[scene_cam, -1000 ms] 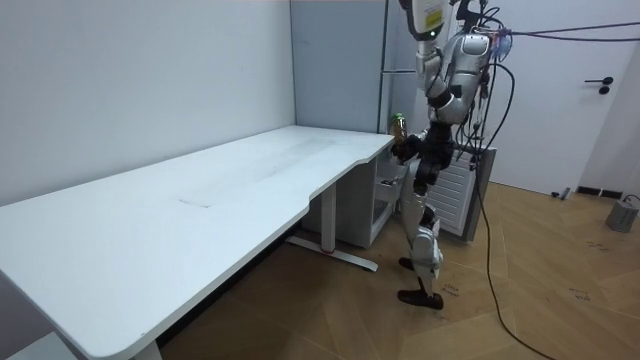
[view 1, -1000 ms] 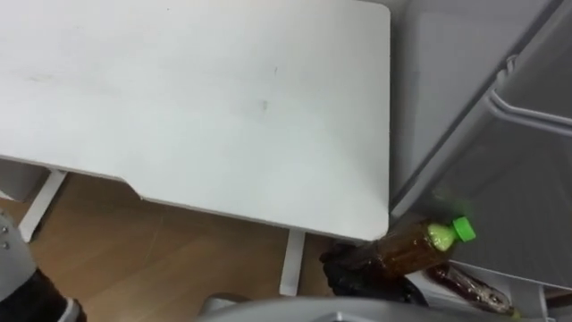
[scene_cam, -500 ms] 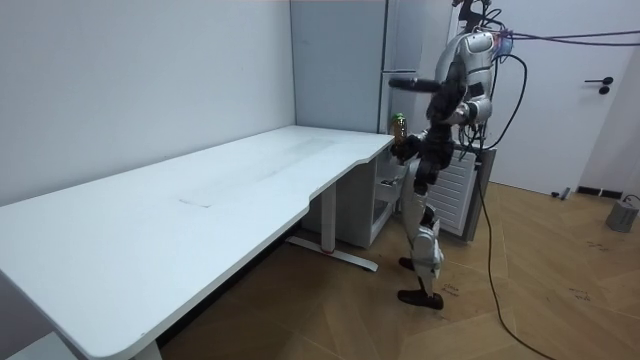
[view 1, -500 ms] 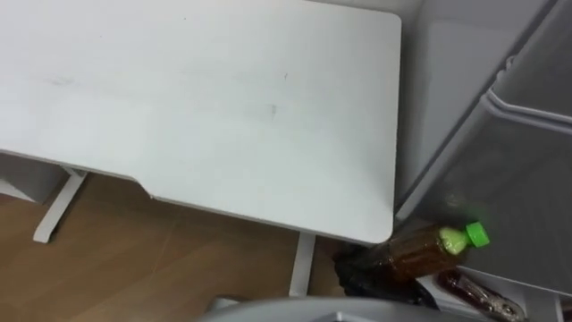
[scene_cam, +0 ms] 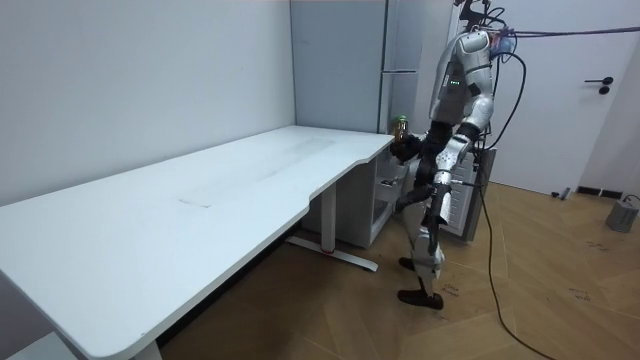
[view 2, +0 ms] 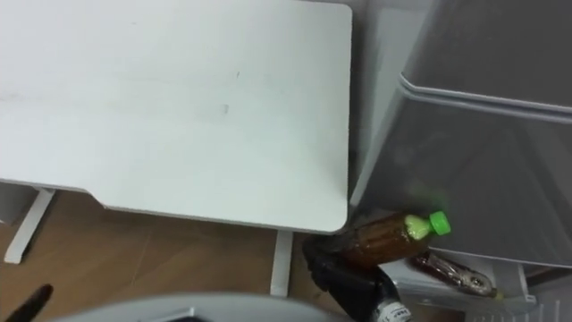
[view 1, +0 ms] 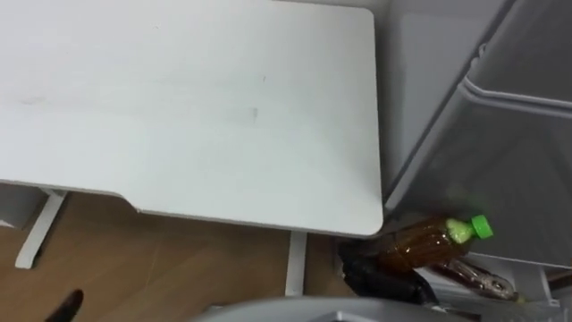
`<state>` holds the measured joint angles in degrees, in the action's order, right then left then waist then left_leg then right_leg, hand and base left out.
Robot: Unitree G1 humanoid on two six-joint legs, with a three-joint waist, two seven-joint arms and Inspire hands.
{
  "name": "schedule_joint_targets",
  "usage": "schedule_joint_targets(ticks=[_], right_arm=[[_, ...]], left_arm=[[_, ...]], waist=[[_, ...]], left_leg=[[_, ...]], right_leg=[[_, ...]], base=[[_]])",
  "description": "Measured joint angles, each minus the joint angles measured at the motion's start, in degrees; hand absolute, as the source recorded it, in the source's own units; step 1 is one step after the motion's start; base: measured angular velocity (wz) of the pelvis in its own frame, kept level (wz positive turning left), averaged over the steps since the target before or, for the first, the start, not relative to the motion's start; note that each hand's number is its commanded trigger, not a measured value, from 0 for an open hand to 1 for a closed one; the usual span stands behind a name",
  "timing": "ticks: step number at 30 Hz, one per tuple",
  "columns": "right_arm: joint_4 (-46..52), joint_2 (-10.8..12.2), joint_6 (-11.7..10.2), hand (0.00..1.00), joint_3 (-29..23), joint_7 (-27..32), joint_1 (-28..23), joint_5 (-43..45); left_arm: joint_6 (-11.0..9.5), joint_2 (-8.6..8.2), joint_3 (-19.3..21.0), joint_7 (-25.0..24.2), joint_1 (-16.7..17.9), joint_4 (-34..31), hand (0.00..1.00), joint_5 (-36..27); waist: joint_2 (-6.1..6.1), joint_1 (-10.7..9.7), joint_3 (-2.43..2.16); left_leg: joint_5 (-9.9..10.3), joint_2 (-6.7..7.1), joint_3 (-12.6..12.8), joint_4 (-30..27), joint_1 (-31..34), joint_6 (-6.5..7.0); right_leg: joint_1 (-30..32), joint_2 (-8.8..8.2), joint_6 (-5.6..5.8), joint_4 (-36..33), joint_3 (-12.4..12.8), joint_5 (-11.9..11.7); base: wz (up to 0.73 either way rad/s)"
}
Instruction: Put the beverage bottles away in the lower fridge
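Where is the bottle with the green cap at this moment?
Lower right of the left eye view: the bottle lies in the right hand, just off the corner of the table, in front of the grey fridge.

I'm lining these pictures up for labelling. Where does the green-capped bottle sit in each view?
Left eye view: bottle at lower right, just under the table's right corner, in front of the fridge.
Right eye view: lower right of centre, under that same corner.
Room view: small, upper right of centre, at the table's far end.
Shared landmark: the table's corner by the fridge.
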<state>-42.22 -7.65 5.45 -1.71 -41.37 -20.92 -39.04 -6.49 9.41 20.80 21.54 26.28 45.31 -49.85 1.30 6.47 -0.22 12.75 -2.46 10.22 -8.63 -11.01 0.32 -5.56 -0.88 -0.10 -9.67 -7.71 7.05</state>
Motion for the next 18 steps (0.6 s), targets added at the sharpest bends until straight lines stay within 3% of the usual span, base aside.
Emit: schedule_joint_targets(ticks=[4, 6, 10, 14, 18], right_arm=[[-3.2, -0.2, 0.8, 1.00, -0.2, 1.3, 0.8, -5.3], [-6.4, -0.6, 1.0, 1.00, -1.0, 1.6, 2.5, -5.9], [-9.5, -2.1, 1.2, 1.00, -1.4, 3.4, 3.2, -8.7], [-15.2, -3.8, 1.6, 1.00, -1.4, 4.4, 3.8, -10.7], [-17.4, -3.4, 1.5, 1.00, -1.1, 5.0, 4.1, -13.2]], left_arm=[[1.6, 0.02, -1.7, -3.0, -0.3, 7.0, 0.00, 3.5], [3.7, 0.03, -3.5, -5.4, -0.5, 9.9, 0.00, 7.7], [5.4, 0.19, -7.2, -8.8, -1.1, 12.3, 0.00, 13.2], [7.2, 0.32, -11.5, -11.9, -3.1, 13.3, 0.00, 24.9], [8.9, 0.32, -14.8, -13.7, -5.9, 14.5, 0.00, 34.8]], waist=[[-0.05, -0.2, 0.00], [-0.37, -1.7, -0.03], [-0.73, -2.6, -0.10], [-1.16, -3.5, -0.07], [-1.84, -5.0, -0.04]], left_leg=[[0.0, -0.09, 0.6, 0.1, 0.0, -0.01], [0.0, -0.04, 0.7, 0.0, 0.4, -0.01], [0.1, 0.10, 0.5, -0.1, 1.4, 0.08], [0.1, 0.12, 0.9, 0.0, 1.9, 0.02], [0.5, -0.05, 1.3, 0.0, 2.0, -0.27]], right_leg=[[0.5, 0.11, 0.01, -0.4, 0.5, 0.0], [0.9, 0.10, 0.01, -0.5, 0.6, 0.1], [2.0, -0.02, 0.06, -1.1, 0.6, 0.3], [2.7, 0.16, 0.08, -1.2, 0.7, 0.3], [2.9, 0.62, -0.10, -1.0, 1.1, 0.5]], base=[[-0.07], [0.00], [0.02], [-0.01], [-0.05]])
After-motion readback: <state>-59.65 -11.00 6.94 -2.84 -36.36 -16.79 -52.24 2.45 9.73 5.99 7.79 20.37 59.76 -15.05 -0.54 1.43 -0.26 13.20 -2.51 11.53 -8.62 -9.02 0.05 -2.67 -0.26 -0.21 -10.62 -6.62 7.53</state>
